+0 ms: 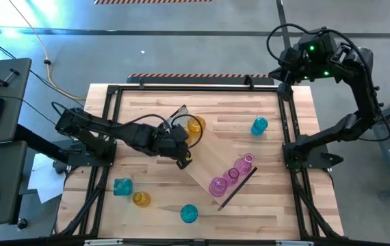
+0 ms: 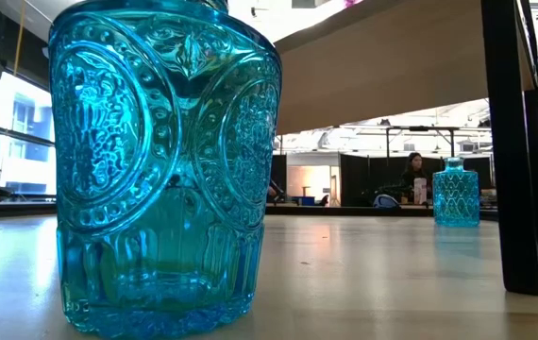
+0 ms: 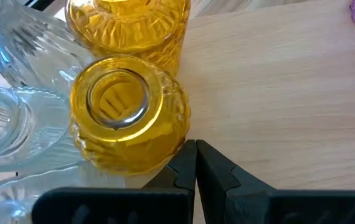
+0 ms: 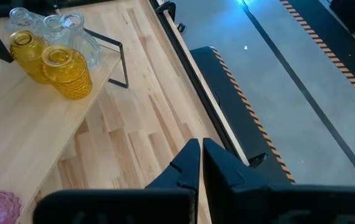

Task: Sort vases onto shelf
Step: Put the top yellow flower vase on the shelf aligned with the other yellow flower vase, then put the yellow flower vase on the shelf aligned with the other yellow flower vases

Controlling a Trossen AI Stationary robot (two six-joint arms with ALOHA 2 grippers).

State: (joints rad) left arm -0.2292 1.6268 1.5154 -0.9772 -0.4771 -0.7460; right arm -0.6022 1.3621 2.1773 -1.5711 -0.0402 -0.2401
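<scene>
The table (image 1: 147, 113) carries the shelf (image 1: 212, 154), which lies diagonally across its middle, dark end pieces at either end. Vases seem grouped on it by colour: yellow vases (image 1: 195, 126) and clear vases (image 4: 71, 28) crowd the upper-left end, pink vases (image 1: 230, 174) line up toward the lower-right end. That grouping looks like the sort in progress.

The left arm (image 1: 106, 130) reaches in from the left side. The left gripper (image 1: 183, 158) hangs over the shelf's edge just below the yellow pair; in the wrist view its fingers (image 3: 184, 171) meet with nothing between them, right beside the nearer yellow vase (image 3: 127, 112). Probably it is empty and near that cluster because of work on the yellow group.

The right arm (image 1: 349, 89) is folded up off the table's right corner, waiting. The right gripper (image 4: 200, 163) is closed and empty, hanging over the table edge.

Unsorted vases sit on the bare table: a teal vase (image 1: 259, 126) near the right rail, another teal vase (image 1: 122, 186) and a loose yellow vase (image 1: 140, 198) at lower left, and a third teal vase (image 1: 189, 213) near the front edge, filling the low view. No teal is on the shelf yet, so the job looks roughly half done.
</scene>
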